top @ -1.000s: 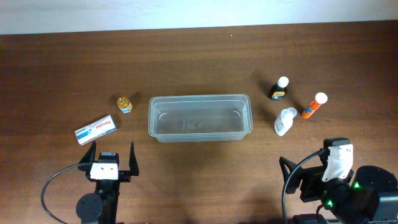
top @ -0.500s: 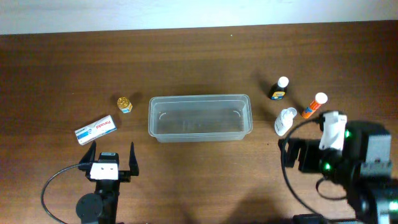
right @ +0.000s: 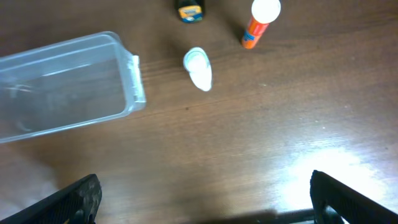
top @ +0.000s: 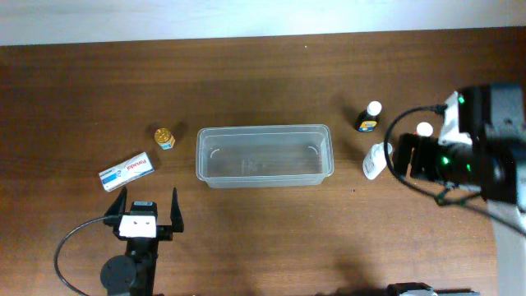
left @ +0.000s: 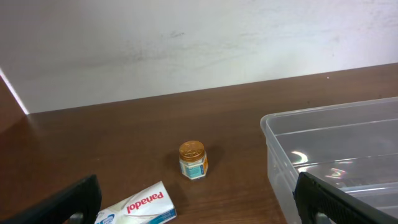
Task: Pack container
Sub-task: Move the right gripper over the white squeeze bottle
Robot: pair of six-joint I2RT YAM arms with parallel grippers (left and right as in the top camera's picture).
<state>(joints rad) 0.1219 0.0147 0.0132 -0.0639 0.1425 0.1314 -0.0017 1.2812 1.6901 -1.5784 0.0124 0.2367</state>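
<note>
Right gripper (right: 208, 198), spread and empty, has advanced to white bottle (top: 376, 160) right of container (top: 263, 129); left gripper (top: 148, 201) spread, unmoved. Container empty: first pick likely.

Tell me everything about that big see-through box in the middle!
The container is a clear plastic tub, long and rectangular, with rounded corners and a rim around the top. It is open, with no lid and nothing inside, so the brown table shows through. It stands upright near the middle of the table, and only the table touches it.
</note>
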